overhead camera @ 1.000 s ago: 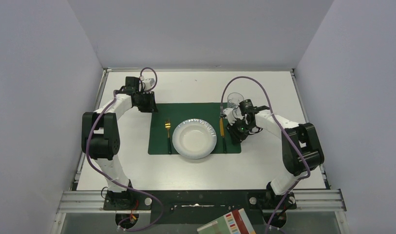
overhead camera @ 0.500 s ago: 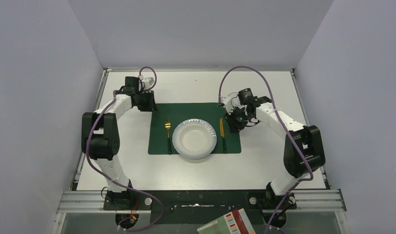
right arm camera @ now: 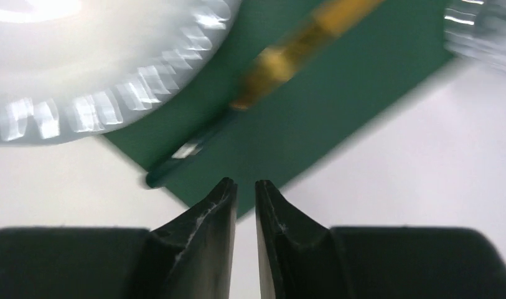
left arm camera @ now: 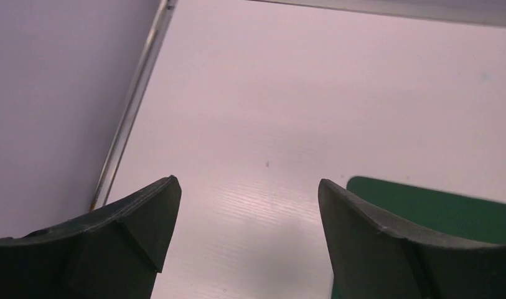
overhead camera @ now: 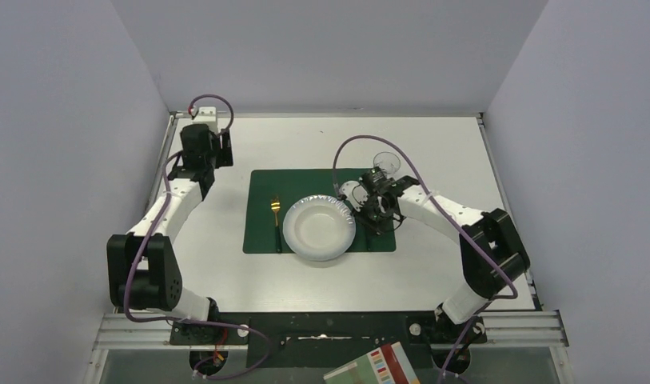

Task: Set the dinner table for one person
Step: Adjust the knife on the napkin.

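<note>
We keep knife right of plate, standard setting.
Empty left claw apart; empty right claw nearly together by knife.

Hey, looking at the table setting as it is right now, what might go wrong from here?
1. The right gripper, jaws nearly closed and empty, hangs close over the placemat edge beside the knife and plate. A sideways sweep might knock the knife askew.
2. The glass stands just behind that gripper, so pulling back carelessly could tip it.
</note>
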